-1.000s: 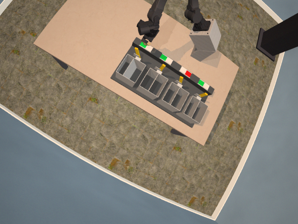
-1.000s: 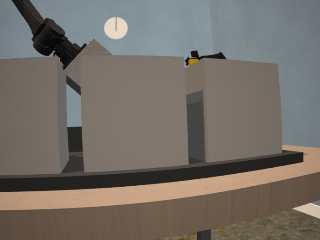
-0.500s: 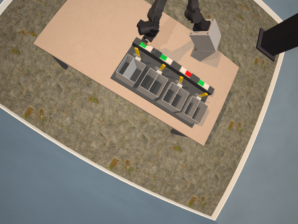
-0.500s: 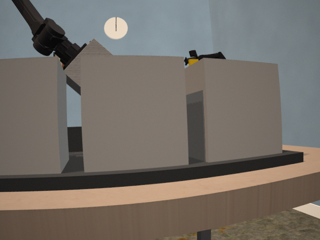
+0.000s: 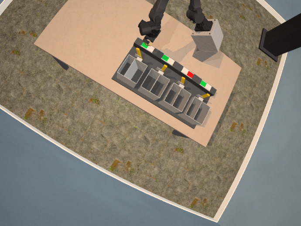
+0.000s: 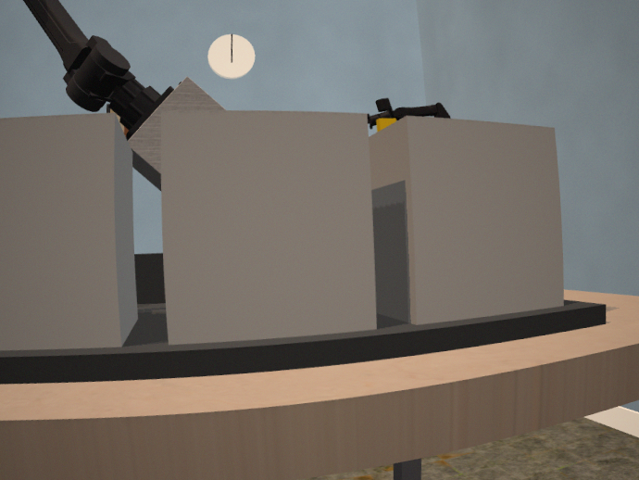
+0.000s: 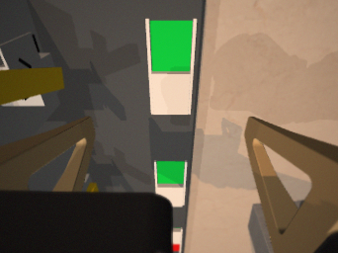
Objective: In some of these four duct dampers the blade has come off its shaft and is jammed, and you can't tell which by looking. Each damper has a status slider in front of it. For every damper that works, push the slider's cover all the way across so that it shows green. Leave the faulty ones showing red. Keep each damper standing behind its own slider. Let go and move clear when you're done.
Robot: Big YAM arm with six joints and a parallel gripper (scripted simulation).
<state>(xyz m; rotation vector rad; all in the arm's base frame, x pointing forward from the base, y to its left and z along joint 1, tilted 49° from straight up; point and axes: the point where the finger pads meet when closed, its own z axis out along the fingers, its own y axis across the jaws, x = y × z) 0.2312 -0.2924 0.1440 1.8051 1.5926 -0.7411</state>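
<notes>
Four grey box dampers stand in a row on a dark base, each with a yellow handle such as the leftmost handle. On the rail in front, the first slider, the second slider and the fourth slider show green. The third slider shows red. My gripper is open and empty, hovering over the first slider with its cream cover between the fingers, not touching.
The arm's grey pedestal stands on the table behind the rail. A black post stands off the table at the right. In the exterior view the damper walls hide the sliders and the fingers.
</notes>
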